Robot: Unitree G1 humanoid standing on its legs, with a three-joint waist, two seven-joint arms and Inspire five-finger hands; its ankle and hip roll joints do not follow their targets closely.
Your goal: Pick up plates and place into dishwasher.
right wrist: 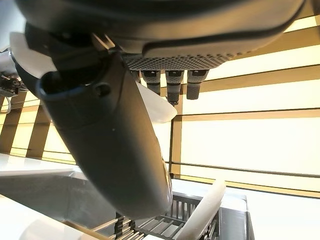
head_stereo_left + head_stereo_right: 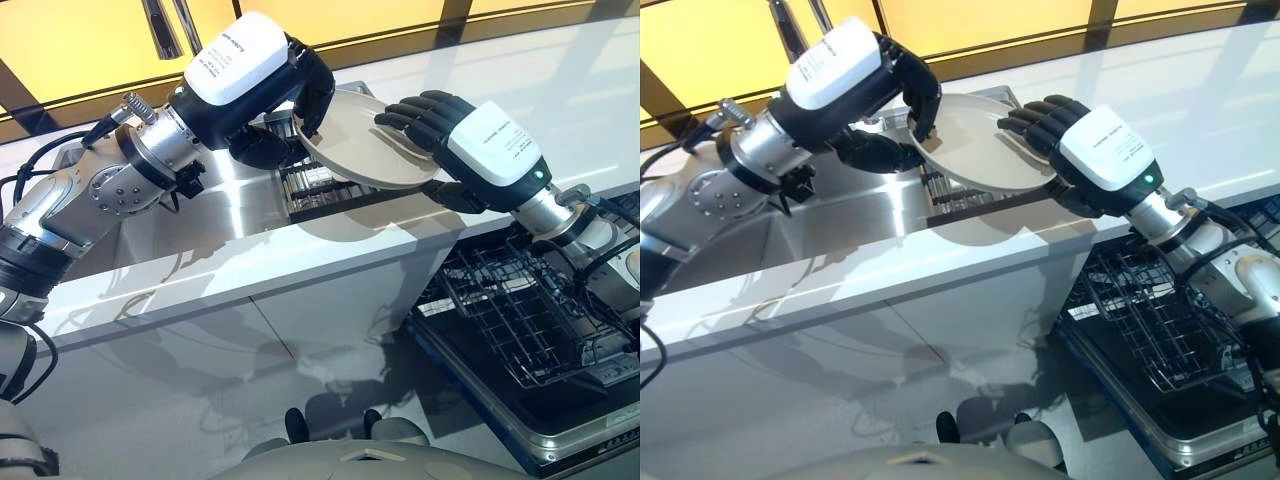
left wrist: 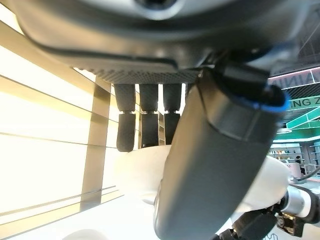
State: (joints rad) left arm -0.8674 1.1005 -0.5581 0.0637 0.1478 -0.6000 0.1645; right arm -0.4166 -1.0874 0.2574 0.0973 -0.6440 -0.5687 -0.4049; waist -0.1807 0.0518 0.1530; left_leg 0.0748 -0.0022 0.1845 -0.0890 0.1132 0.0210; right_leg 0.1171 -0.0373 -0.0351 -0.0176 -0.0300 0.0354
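Observation:
A beige plate (image 2: 360,145) hangs tilted above the counter's sink, held by my left hand alone. My left hand (image 2: 308,88) is shut on its left rim, fingers curled over the edge and thumb underneath. On the opposite side my right hand (image 2: 425,115) is still open, fingers resting on top of the right rim. In the left wrist view the fingers (image 3: 142,120) hook over the pale plate (image 3: 135,175). The right wrist view has the fingers (image 1: 172,82) on the plate's edge (image 1: 157,110). The open dishwasher's wire rack (image 2: 520,310) sits low at the right, below the right arm.
A dark dish rack (image 2: 320,190) stands in the steel sink under the plate, with another plate (image 1: 200,212) leaning in it. The white counter (image 2: 250,265) runs across the front. A faucet (image 2: 160,25) rises at the back left.

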